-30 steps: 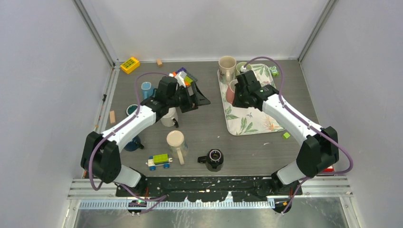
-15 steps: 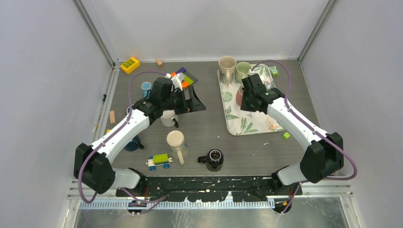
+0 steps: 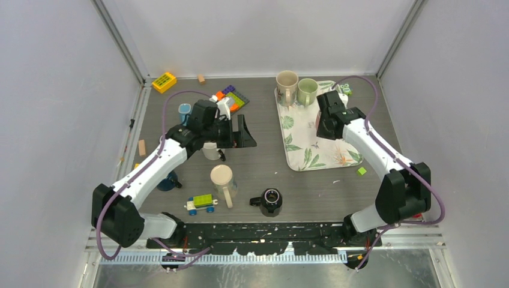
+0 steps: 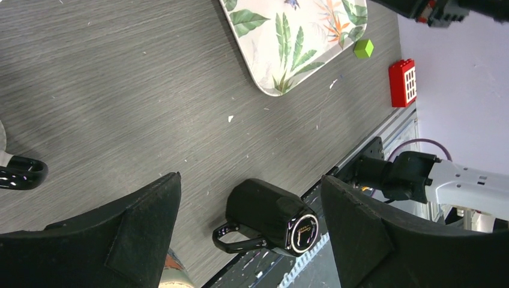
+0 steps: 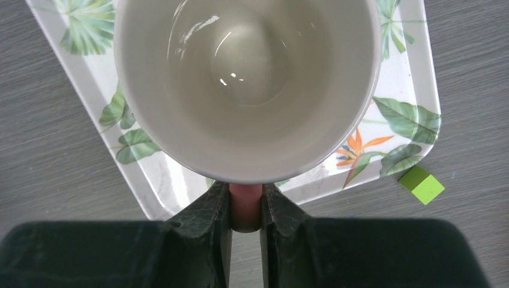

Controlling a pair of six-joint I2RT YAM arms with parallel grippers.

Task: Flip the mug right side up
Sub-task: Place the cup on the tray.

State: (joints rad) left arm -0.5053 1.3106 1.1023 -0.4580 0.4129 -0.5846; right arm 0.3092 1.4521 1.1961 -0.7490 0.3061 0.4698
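A pink mug with a white inside (image 5: 246,78) hangs in my right gripper (image 5: 246,207), which is shut on its pink handle (image 5: 246,211). Its mouth faces the wrist camera, above the leaf-print tray (image 5: 414,90). In the top view my right gripper (image 3: 325,124) is over the tray's right half (image 3: 312,153) and hides the mug. My left gripper (image 3: 243,132) is open and empty above the table's middle. In the left wrist view, between its fingers (image 4: 249,180), a black mug (image 4: 270,213) stands upside down near the front edge (image 3: 271,201).
A cream mug (image 3: 287,81) and a green mug (image 3: 307,89) stand upright at the tray's back. A cream mug (image 3: 222,178), a toy car (image 3: 201,204), a white mug (image 3: 211,150) and a blue cup (image 3: 185,111) are on the left. A green cube (image 3: 361,171) lies right of the tray.
My right gripper has carried the pink mug from the tray's left side to its right side. My left gripper has drawn back slightly toward the left, still open.
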